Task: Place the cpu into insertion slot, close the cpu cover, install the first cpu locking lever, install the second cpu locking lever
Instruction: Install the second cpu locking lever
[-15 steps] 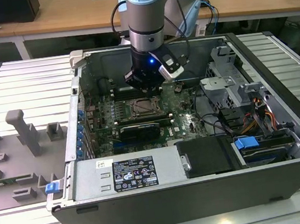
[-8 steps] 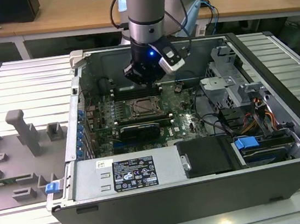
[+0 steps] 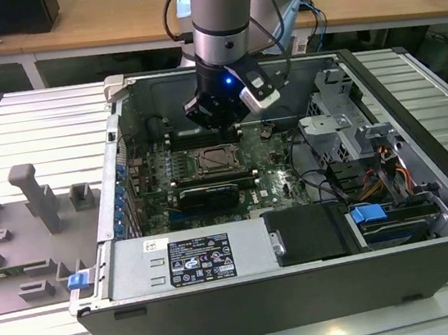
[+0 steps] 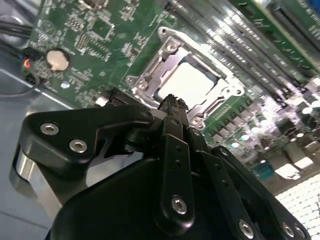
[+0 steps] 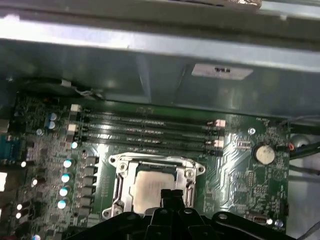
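Note:
The cpu (image 4: pixel 192 82) shows its pale silver top, lying flat in the insertion slot (image 3: pixel 217 162) on the green board. The cpu cover (image 4: pixel 150 67), a dull metal frame, lies down around the chip, which shows through its window. In the first wrist view the cpu (image 5: pixel 147 189) and cpu cover (image 5: pixel 122 182) sit just past the black fingertips. My gripper (image 4: pixel 172 102) hangs a little above the socket's edge with its fingers together and nothing between them. In the exterior view the gripper (image 3: pixel 218 123) hovers over the board just behind the socket. I cannot make out the locking levers.
Long memory slots (image 5: pixel 150 132) run beside the socket. A coin battery (image 5: pixel 263 154) sits on the board. The case walls (image 3: pixel 220 73) close in around the board, with a power supply (image 3: pixel 191 258) in front and a drive cage (image 3: pixel 341 119) on the exterior view's right.

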`<state>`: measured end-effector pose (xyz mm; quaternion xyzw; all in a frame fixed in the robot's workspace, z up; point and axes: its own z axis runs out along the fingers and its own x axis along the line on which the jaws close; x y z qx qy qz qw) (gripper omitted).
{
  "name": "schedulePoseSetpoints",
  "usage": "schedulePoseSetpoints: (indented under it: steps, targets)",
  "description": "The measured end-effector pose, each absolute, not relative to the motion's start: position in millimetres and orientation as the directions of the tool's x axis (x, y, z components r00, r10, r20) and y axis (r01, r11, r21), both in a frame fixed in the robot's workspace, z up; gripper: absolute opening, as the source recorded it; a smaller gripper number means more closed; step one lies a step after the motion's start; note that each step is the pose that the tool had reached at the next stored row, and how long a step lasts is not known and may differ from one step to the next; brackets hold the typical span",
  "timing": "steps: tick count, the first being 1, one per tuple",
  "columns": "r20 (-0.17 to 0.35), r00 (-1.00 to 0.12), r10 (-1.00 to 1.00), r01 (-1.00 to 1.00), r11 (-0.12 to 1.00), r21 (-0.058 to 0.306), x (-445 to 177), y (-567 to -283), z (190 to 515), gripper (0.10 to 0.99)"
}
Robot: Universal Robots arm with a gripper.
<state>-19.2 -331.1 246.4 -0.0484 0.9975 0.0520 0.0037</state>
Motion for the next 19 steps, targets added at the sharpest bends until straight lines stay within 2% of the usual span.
schedulePoseSetpoints:
  steps: [14, 19]
  targets:
    - [-0.012, -0.995, -0.096, -0.097, 0.989, 0.109, -21, -373, 242, 0.106]
    - [-0.012, -0.995, -0.096, -0.097, 0.989, 0.109, -45, -380, 241, 0.106]
